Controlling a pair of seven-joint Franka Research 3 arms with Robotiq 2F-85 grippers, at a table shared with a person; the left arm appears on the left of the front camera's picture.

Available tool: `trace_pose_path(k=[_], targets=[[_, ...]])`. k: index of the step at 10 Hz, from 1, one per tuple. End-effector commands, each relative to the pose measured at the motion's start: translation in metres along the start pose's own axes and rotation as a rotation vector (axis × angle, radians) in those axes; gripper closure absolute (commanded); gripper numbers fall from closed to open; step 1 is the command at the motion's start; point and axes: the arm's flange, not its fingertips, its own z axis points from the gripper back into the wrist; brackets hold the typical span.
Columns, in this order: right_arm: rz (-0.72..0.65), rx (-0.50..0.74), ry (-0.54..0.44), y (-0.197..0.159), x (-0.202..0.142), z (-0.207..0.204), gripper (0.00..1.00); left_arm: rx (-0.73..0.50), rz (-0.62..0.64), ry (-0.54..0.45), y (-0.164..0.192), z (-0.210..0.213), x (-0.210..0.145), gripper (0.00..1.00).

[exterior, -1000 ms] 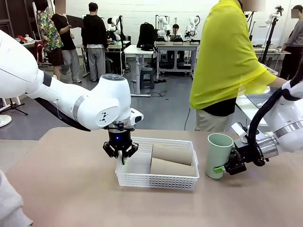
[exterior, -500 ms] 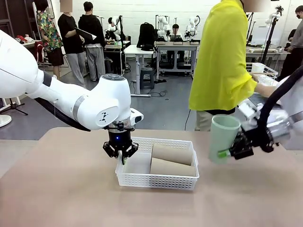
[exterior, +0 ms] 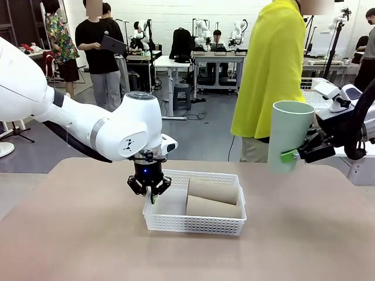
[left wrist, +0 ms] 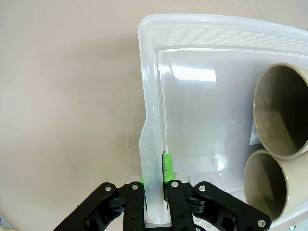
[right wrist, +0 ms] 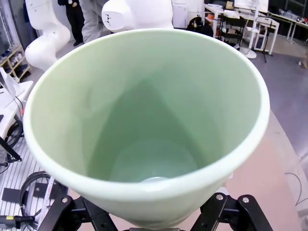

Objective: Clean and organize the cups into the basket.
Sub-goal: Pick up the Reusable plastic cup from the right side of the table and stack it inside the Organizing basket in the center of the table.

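The white perforated basket [exterior: 176,219] sits mid-table with two taupe-brown cups [exterior: 212,190] [exterior: 212,207] lying on their sides in its right half; their open mouths [left wrist: 283,111] [left wrist: 267,190] face my left wrist camera. My left gripper [exterior: 150,193] is shut on the basket's left wall [left wrist: 153,144], one green pad inside and one outside. The pale mint green cup [exterior: 289,136] hangs upright high above the table to the right of the basket, with my right gripper [exterior: 291,156] shut on its lower side. Its hollow inside [right wrist: 144,125] faces the right wrist camera.
A person in a yellow top [exterior: 272,70] stands at the far side behind the green cup, turned toward a side table with a white wire rack [exterior: 313,85]. Bare tan table [exterior: 88,246] surrounds the basket.
My right gripper has lifted the green cup from the table, up and a little to the right. The left gripper has stayed clamped on the basket wall.
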Motion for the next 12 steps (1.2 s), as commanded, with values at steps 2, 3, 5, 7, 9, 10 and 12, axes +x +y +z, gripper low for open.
trace_pose_path(k=[2,3,5,7,9,10,12], targets=[[0.021,0.011,-0.016,-0.007,-0.014,-0.008,0.77,0.003,-0.001,-0.002,0.0,0.002,0.0,1.0],[0.021,0.011,-0.016,-0.007,-0.014,-0.008,0.77,0.003,-0.001,-0.002,0.0,0.002,0.0,1.0],[0.044,-0.041,0.132,-0.004,0.003,-0.011,0.19,0.003,-0.001,-0.002,0.0,0.002,0.0,1.0],[0.019,-0.038,0.345,-0.015,0.047,-0.03,0.19,0.003,-0.001,-0.002,0.0,0.002,0.0,1.0],[0.019,-0.035,0.552,-0.032,0.077,-0.057,0.19,0.003,-0.001,-0.002,0.0,0.002,0.0,1.0],[0.009,-0.031,0.643,-0.038,0.089,-0.074,0.19,0.003,-0.001,-0.002,0.0,0.002,0.0,1.0],[0.015,-0.012,0.786,-0.036,0.104,-0.109,0.19,0.003,-0.001,-0.002,0.0,0.002,0.0,1.0]])
